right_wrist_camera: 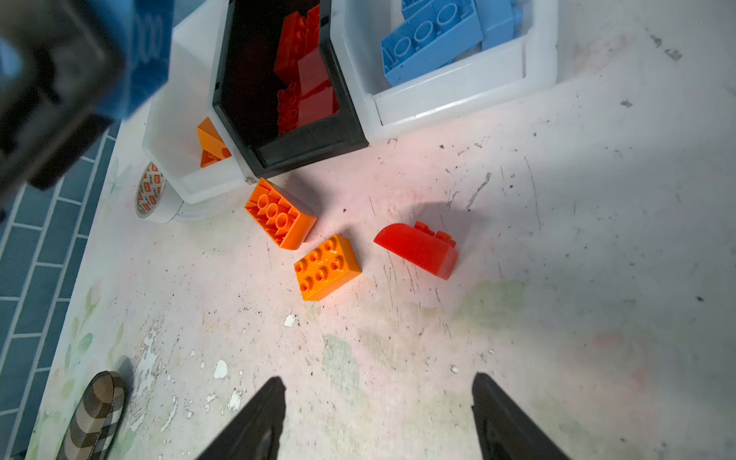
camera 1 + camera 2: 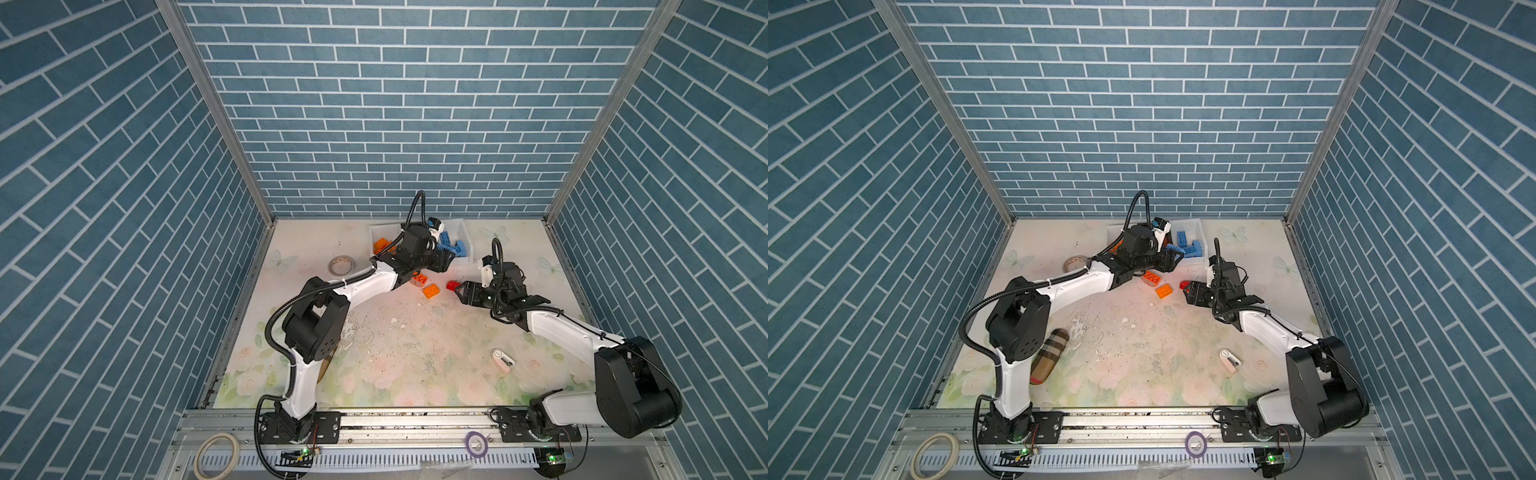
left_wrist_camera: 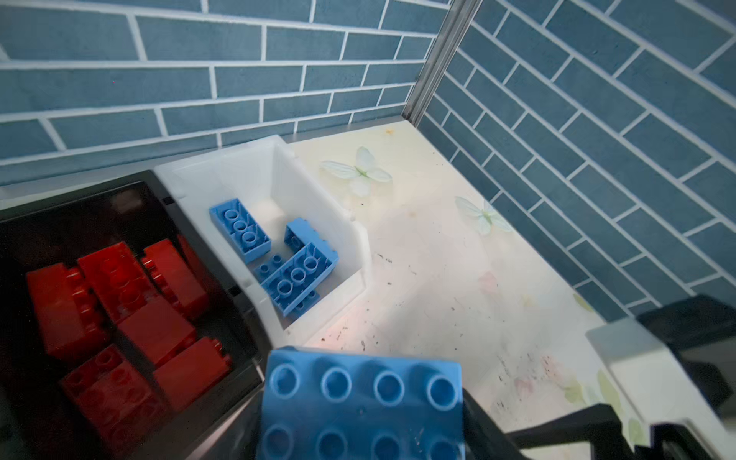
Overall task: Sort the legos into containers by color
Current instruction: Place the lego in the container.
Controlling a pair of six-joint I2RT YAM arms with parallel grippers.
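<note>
Most of the sorting looks done to us. The black bin [image 1: 310,149] holds red bricks and the white bin [image 1: 450,99] beside it holds light blue ones. The other white bin [image 1: 207,185] shows orange, though its wall hides most of it, so we cannot count those. The left gripper [image 2: 1170,260] is clamped on a blue brick [image 3: 362,406] just in front of the bins, probably bound for the blue one. The right gripper [image 1: 378,378] hangs wide and empty near a curved red brick [image 1: 418,251]. That brick lies loose on the table, and so do an upturned orange brick [image 1: 278,215] and a studs-up orange brick [image 1: 326,267].
</note>
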